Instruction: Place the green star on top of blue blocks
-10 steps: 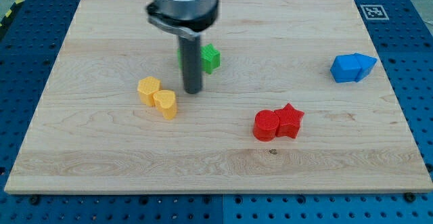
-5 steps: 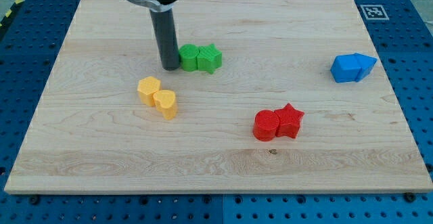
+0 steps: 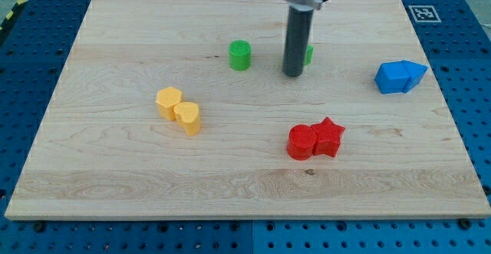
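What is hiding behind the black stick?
A bit of the green star peeks out on the view's right of the rod, just above my tip. The rest of it is covered, so its star shape cannot be seen. The green cylinder stands apart, to the view's left.

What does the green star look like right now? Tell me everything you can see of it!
Only a small bright green sliver of the green star shows, peeking out on the view's right of the dark rod, which hides the rest. Its star shape cannot be made out now. It looks like matte plastic and sits on the wooden board near the view's top. My tip is right beside it, seemingly touching. The blue blocks lie apart, further to the view's right.
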Controlling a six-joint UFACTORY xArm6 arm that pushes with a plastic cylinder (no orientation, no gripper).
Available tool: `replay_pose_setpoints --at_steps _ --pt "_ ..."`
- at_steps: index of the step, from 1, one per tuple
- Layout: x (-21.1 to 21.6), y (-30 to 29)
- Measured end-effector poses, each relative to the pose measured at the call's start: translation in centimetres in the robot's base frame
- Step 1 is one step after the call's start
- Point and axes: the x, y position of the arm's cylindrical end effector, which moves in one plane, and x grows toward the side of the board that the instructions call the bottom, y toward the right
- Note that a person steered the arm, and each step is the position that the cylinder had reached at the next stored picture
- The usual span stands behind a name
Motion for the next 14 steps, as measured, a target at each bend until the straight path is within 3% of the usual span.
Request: replay_pose_setpoints --at_steps 4,7,10,14 --pt "-4.5 -2.6" --pt "-8.6 -0.7" --pt "-4.2 5.7" --pt "-2.3 7.4"
